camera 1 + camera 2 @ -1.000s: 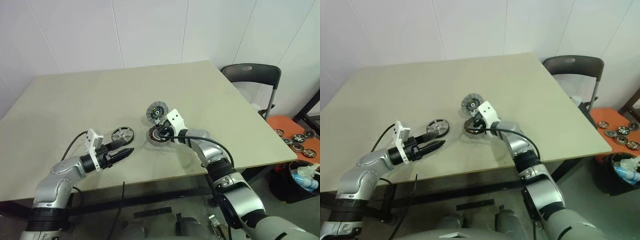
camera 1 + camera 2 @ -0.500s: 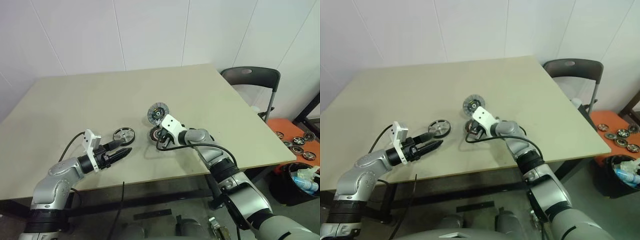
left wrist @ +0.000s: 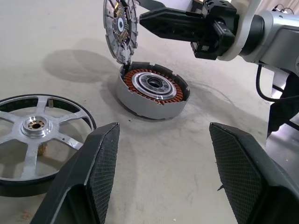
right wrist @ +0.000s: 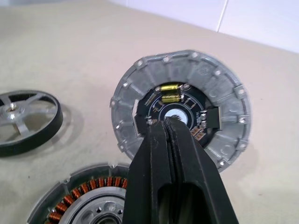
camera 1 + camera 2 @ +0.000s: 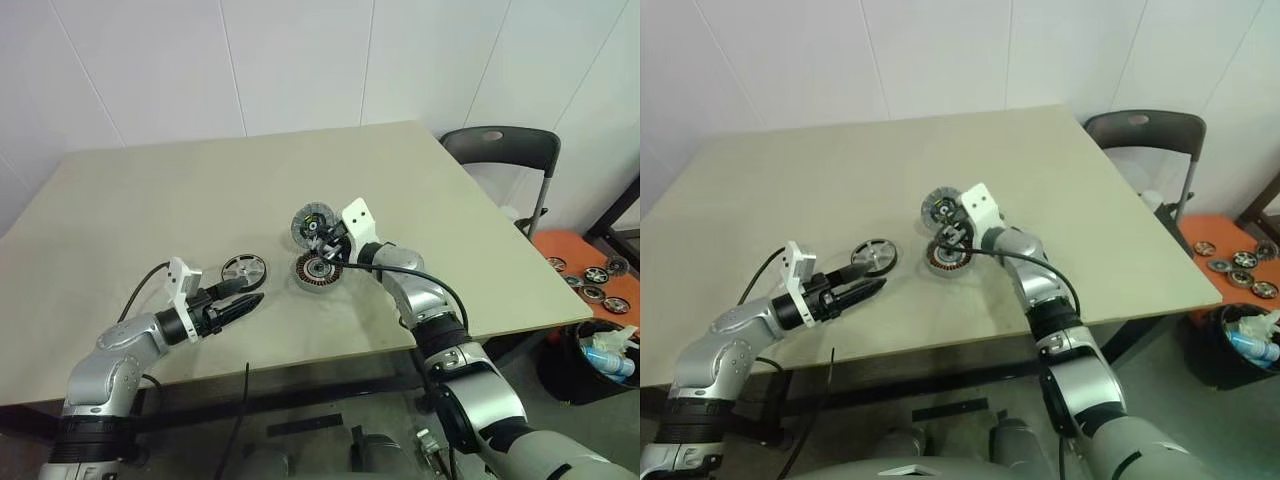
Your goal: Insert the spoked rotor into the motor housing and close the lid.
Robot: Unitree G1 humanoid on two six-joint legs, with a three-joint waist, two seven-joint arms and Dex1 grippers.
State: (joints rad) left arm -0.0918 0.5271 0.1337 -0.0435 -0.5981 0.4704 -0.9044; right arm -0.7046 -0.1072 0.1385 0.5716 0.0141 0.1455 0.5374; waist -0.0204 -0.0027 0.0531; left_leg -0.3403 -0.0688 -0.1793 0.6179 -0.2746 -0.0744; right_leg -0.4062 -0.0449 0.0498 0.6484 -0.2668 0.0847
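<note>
A broad beige table (image 5: 150, 190) carries all three parts near its front edge. At its middle sits the short round silver-grey metal motor housing (image 5: 317, 270), its coppery windings and hub exposed. The round grey ribbed lid (image 5: 312, 224) stands upright on edge at the housing's 12 o'clock, joined to its rim, inner face toward the robot. The flat silver spoked rotor with a dark rim (image 5: 245, 269) lies flat at the housing's 9 o'clock, apart from it.

The left gripper (image 5: 246, 301) hovers with its fingers spread and empty, at about the rotor's 6 o'clock, pointing toward 2 o'clock; it is much the nearer arm to the rotor. The right gripper (image 4: 167, 125) is clenched on nothing, its tips just in front of the lid's dark centre. The rotor pickup likely falls to the left arm, reaching toward 12 o'clock.
</note>
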